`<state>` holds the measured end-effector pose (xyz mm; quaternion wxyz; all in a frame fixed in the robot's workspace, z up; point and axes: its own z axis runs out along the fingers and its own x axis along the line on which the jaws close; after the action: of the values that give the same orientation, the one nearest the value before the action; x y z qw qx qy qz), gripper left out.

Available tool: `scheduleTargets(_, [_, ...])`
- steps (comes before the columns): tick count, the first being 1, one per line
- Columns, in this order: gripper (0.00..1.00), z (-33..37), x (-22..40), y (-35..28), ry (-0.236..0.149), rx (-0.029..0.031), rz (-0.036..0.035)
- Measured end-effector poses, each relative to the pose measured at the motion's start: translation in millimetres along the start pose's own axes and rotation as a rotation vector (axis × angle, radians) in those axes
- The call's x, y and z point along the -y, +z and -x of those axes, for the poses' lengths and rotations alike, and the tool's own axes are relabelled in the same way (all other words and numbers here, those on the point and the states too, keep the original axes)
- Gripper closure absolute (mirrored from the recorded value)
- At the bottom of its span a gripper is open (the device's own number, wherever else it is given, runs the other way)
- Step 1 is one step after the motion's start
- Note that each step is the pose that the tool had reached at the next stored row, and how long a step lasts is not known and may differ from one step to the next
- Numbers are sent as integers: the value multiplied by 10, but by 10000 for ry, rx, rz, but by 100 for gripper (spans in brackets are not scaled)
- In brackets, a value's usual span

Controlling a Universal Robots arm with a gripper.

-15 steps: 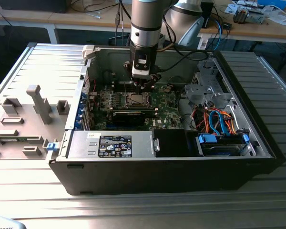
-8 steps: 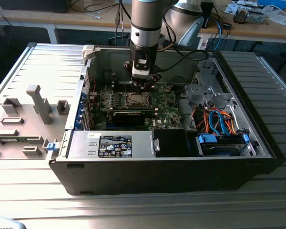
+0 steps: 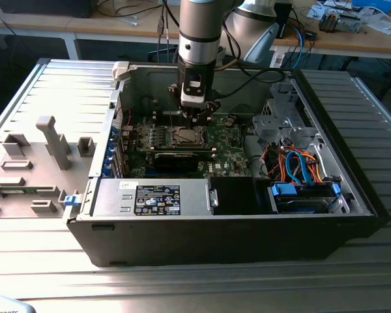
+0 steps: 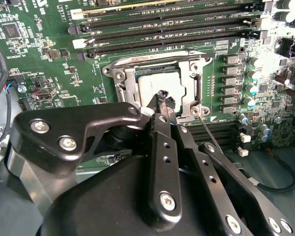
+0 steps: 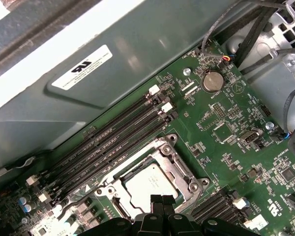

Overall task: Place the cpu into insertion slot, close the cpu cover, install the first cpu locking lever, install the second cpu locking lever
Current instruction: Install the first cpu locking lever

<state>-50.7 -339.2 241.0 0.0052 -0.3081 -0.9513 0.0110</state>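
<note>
The gripper is pointing straight down into the open computer case. Its two black fingers are drawn together, with barely a dark seam showing between the tips in the first wrist view. Nothing is pinched between them. In the second wrist view the tips are hovering right at the near edge of the cpu, touching or almost touching its pale silvery top. The cpu is sitting in the insertion slot in the middle of the green motherboard. The cpu cover is lying flat over it, its silver frame running around the chip so that the metal top is showing through the square opening. In the first wrist view the cpu and the cover frame are reading the same way. A thin metal lever is sticking out at a slant from the slot's corner nearest the fingers, apart from the frame. Just beside the slot, long black memory slots are running in parallel rows, and a round coin cell is sitting farther off on the board. In the exterior view the arm is hanging over the board with the gripper just above the slot. A labelled power supply is lying along the near wall of the case, and blue and orange cables are trailing at the exterior view's right. A grey fixture with upright pegs is standing outside the case at the exterior view's left.
</note>
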Motion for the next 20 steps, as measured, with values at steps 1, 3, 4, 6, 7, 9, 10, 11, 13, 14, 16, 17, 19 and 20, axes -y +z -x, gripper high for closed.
scheduleTargets(1, [89, 0, 0, 0, -7, 0, 0])
scheduleTargets(3, [89, 0, 0, 0, -16, 0, 0])
scheduleTargets(4, [89, 0, 0, 0, -19, 1, 0])
scheduleTargets(6, [89, 0, 0, 0, -29, 1, 0])
scheduleTargets(7, [89, 0, 0, 0, -32, 1, 0])
scheduleTargets(9, [89, 0, 0, 0, -44, 1, 0])
scheduleTargets(10, [89, 0, 0, 0, -53, 1, 0])
scheduleTargets(11, [89, 0, 0, 0, -65, 2, 0])
scheduleTargets(13, [89, 0, 0, 0, -80, 2, 0])
scheduleTargets(14, [89, 0, 0, 0, -86, 2, 0])
scheduleTargets(16, [89, 0, 0, 0, -100, 2, 0])
scheduleTargets(17, [89, 0, 0, 0, -105, 3, 0])
scheduleTargets(19, [89, 0, 0, 0, -122, 3, 0])
scheduleTargets(20, [89, 0, 0, 0, -131, 4, 0])
